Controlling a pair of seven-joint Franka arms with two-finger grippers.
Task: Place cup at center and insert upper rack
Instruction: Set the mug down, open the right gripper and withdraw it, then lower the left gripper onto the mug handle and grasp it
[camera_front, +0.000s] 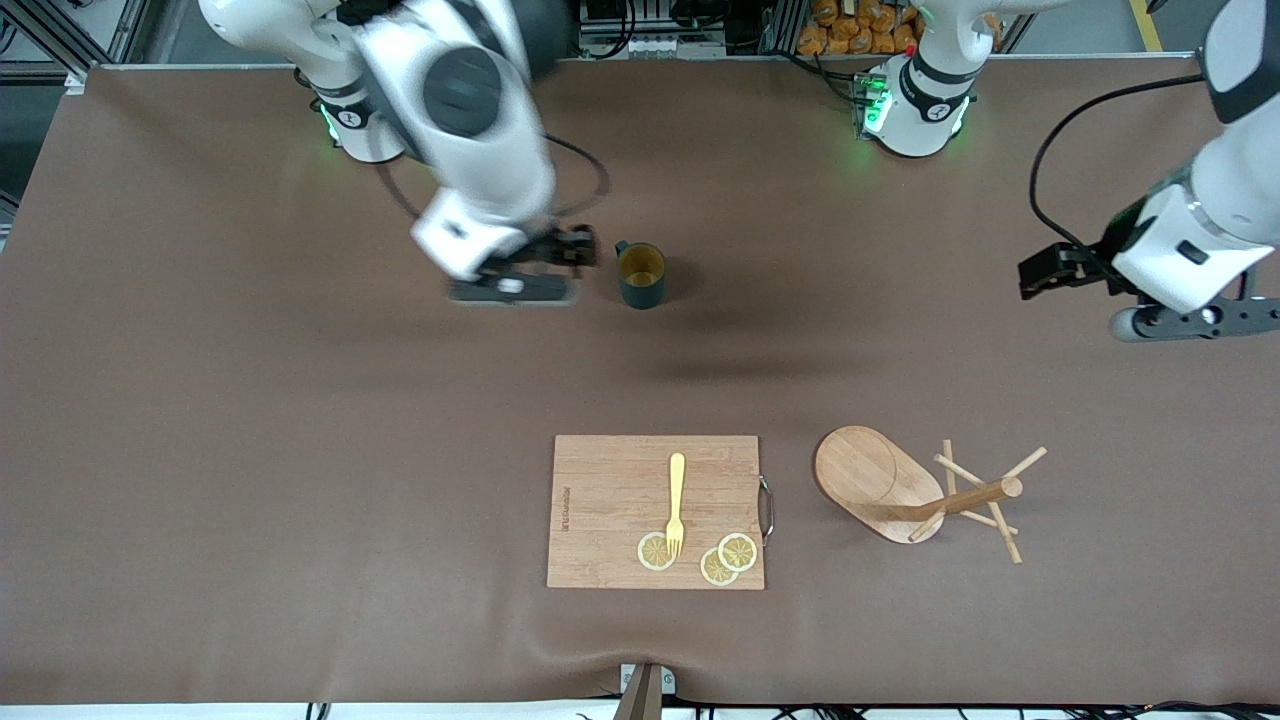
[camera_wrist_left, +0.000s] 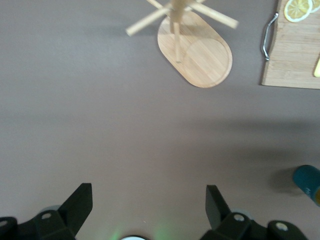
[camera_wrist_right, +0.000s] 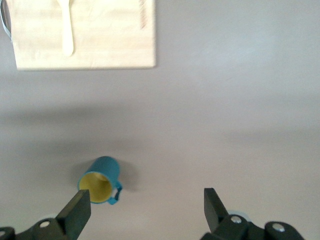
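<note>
Front view: the cup (camera_front: 641, 274) stands upright mid-worktop (camera_front: 250, 450), toward the edge by the robots' bases; the right gripper (camera_front: 530, 270) hangs just beside it; the rack (camera_front: 905, 488) stands upright near the front edge, beside the board (camera_front: 610, 500) with its fork (camera_front: 676, 503) and lemon slices (camera_front: 728, 558); the left gripper (camera_front: 1190, 318) hovers at the left arm's end.

Left wrist view: fingers (camera_wrist_left: 79, 204) apart, holding nothing; rack (camera_wrist_left: 197, 50) and board (camera_wrist_left: 295, 55) below.

Right wrist view: fingers (camera_wrist_right: 77, 212) apart, empty; cup (camera_wrist_right: 101, 180) just beside one.
</note>
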